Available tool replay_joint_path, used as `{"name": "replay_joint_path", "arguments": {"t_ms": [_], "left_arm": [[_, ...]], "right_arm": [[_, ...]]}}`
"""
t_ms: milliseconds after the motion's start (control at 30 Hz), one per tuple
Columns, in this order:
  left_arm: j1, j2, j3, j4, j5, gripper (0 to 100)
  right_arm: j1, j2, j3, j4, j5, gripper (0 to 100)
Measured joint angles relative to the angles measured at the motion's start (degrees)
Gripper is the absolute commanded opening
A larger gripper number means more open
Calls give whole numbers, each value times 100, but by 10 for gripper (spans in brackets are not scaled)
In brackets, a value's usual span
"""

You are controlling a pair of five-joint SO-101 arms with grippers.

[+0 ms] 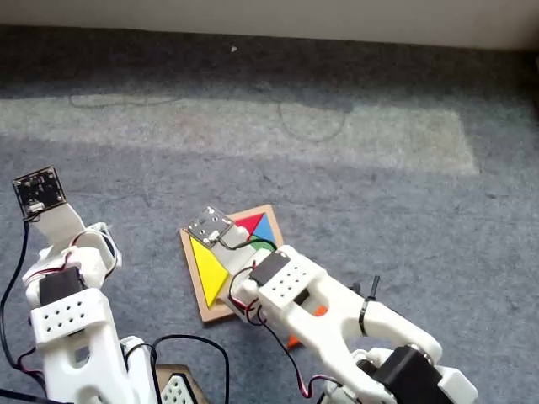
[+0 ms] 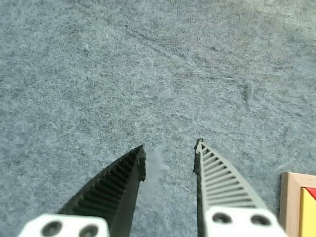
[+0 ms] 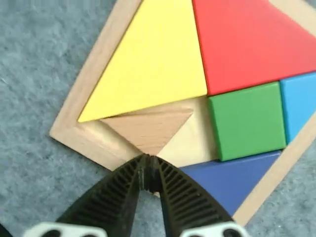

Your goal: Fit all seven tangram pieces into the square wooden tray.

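The square wooden tray [image 3: 91, 74] holds a big yellow triangle [image 3: 153, 59], a red triangle [image 3: 242, 44], a green square [image 3: 247, 121], a light blue piece [image 3: 301, 108] and a dark blue piece [image 3: 227, 180]. A plain wooden triangle [image 3: 148, 129] lies in the tray below the yellow one, with bare tray floor beside it. My right gripper [image 3: 148, 170] is shut, its tips at that triangle's point. In the high view, the right arm covers part of the tray [image 1: 192, 273]. My left gripper [image 2: 171, 148] hangs open over bare carpet, left of the tray corner [image 2: 291, 202].
Grey carpet covers the whole floor. An orange thing [image 1: 320, 311] peeks out from under the right arm, mostly hidden. Cables loop on the carpet near the arm bases. A pale wall strip runs along the far edge.
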State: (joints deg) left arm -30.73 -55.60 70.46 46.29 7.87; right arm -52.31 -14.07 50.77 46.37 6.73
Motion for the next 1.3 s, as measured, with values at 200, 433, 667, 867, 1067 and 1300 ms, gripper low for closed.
{"name": "replay_joint_path", "arguments": {"t_ms": [200, 433, 667, 867, 1067, 1300], "left_arm": [[0, 0, 0, 0, 0, 172], [0, 0, 0, 0, 0, 172], [0, 0, 0, 0, 0, 172], [0, 0, 0, 0, 0, 172], [0, 0, 0, 0, 0, 172], [0, 0, 0, 0, 0, 172]], "right_arm": [[519, 79, -158, -18, 62, 18], [642, 88, -633, 589, 132, 17], [360, 88, -923, 923, 0, 17], [62, 97, -932, 809, -26, 17], [44, 185, -826, 176, -35, 17], [97, 185, -554, 62, -35, 17]]}}
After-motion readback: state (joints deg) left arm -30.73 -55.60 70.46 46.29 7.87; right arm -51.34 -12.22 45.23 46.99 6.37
